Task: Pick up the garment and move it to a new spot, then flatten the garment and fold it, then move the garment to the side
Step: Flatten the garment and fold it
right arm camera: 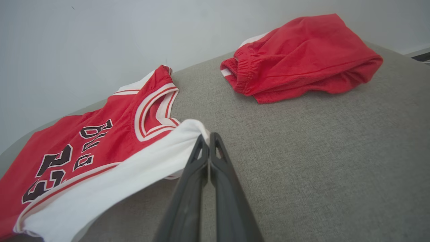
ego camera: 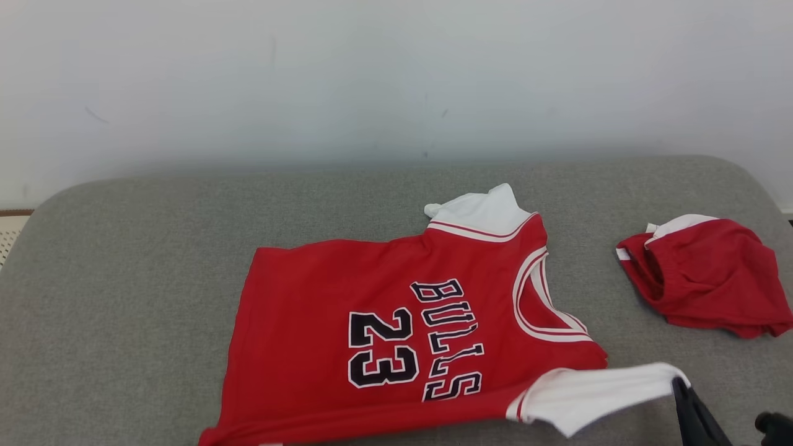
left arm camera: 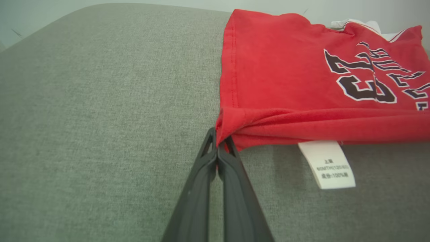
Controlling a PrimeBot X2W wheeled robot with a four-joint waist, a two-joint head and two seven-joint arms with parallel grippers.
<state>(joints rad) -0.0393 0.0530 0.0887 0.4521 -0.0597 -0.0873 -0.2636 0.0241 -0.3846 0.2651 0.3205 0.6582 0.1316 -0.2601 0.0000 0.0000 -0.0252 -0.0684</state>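
Looks like flatten-and-fold, with the Bulls 23 jersey (ego camera: 396,310) spread mid grey cushion (ego camera: 124,279), left hand (left arm camera: 220,143) pinched shut on its near-left hem corner (left arm camera: 231,124), right hand (right arm camera: 209,139) pinched shut on its near white sleeve (ego camera: 595,390); calls next for lifting both evenly toward the far edge.

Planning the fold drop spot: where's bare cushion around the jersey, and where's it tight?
Widest bare patch: gray cushion left of the jersey. Also the strip between jersey and wall. Narrower gap between collar and red shorts. Crowded: front right, where the right gripper pinches the white sleeve.
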